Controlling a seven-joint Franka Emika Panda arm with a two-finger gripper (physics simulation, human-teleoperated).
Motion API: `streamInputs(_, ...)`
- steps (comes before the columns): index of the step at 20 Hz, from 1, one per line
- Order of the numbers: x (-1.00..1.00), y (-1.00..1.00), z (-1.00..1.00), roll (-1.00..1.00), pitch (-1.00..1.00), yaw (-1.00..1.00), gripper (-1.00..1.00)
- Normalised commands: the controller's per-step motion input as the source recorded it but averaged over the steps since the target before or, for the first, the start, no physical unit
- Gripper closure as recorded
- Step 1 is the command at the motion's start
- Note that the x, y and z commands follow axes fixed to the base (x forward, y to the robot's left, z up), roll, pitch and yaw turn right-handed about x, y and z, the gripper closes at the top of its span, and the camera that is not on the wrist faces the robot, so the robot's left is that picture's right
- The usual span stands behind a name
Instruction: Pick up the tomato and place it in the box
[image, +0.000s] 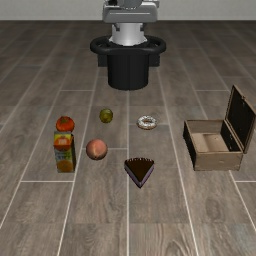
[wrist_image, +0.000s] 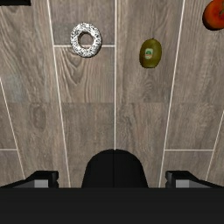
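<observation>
While the gripper (wrist_image: 112, 181) hangs above the black pedestal (image: 127, 62) with its fingers spread wide and nothing between them, the whole job lies ahead, and I can see several ways it might slip. The tomato (image: 65, 124) sits on the wooden floor (image: 180, 215) at the exterior view's left, right up against the juice carton (image: 64, 153). From where I stand I cannot tell whether there is a gap between them. That closeness is the main worry, I'd judge. A finger coming down on the carton side could tip the carton or wedge against it, and shove the tomato away instead of closing round it. The tomato is round and smooth, so an off-centre squeeze would likely squirt it out and send it rolling. Near it lies a peach (image: 96, 149), similar in shape and reddish too, and a careless aim could settle on that instead. The wrist view shows the kiwi (wrist_image: 151, 53) and the doughnut (wrist_image: 86, 38) lying apart on the planks, with the tomato beyond the kiwi, so the hand has a long reach to make. The box (image: 212, 160) stands well apart at the exterior view's right, its lid (image: 240, 115) standing open. A low carry could clip the cake slice (image: 138, 172), the doughnut or the box wall, and a release from too high may bounce the tomato out.
</observation>
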Motion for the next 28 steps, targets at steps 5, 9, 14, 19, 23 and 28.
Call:
streamInputs(5,0.00,-1.00,0.00,0.00,0.00,0.00,-1.00)
streamInputs(9,0.00,-1.00,0.00,0.00,0.00,0.00,-1.00)
streamInputs(14,0.00,-1.00,0.00,0.00,0.00,0.00,-1.00)
streamInputs(19,0.00,-1.00,0.00,0.00,0.00,0.00,-1.00)
streamInputs(23,0.75,-0.25,0.00,0.00,0.00,0.00,-1.00)
streamInputs(28,1.00,0.00,0.00,0.00,0.00,0.00,-1.00)
